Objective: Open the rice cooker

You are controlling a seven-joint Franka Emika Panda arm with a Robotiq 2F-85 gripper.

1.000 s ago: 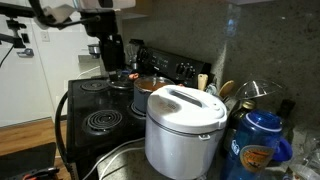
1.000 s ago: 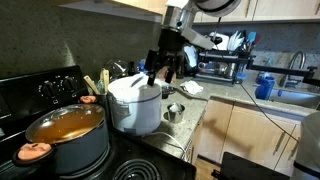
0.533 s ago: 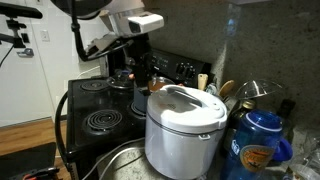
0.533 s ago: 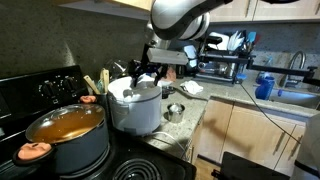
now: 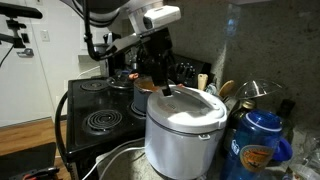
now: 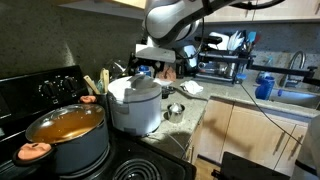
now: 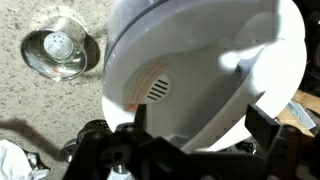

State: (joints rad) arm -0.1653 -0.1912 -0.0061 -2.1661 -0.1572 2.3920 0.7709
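White rice cooker [image 5: 185, 130] beside stove [image 5: 100, 120], lid down. Gripper [image 5: 165, 88] has swung in from over the burners, now just above the lid. Fingers spread wide, empty. Approach still under way; lid release comes next.

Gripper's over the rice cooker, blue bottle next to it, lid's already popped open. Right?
No: the rice cooker lid is shut, seated on the body, as the wrist view shows. The rest holds: the gripper is over it, jaws apart, and the blue bottle stands beside it.
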